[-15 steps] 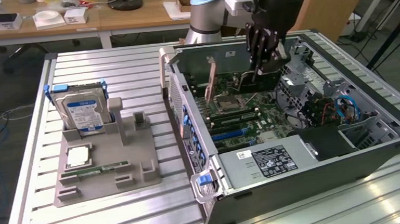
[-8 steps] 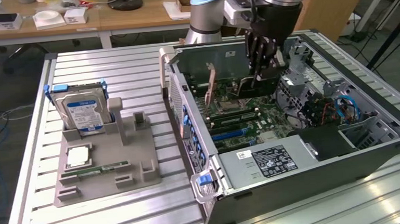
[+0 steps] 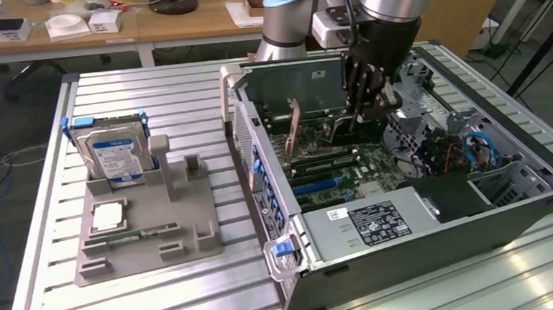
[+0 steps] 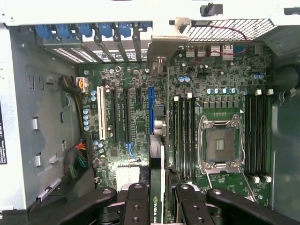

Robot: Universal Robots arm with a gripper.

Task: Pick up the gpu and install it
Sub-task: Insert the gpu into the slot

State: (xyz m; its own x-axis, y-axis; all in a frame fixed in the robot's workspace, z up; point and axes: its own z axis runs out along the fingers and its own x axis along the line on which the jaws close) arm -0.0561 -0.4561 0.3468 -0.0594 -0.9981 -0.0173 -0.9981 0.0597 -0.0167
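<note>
Currently gripper sits inside the open PC case, fingers open around the gpu's top edge. Card stands edge-down, bracket end toward the rear slot openings, in line with the blue PCIe slot on the motherboard. Reaching from above leaves the contact edge free. Can't tell whether it's seated. Hard drive stands in its holder on the counter, well apart.
</note>
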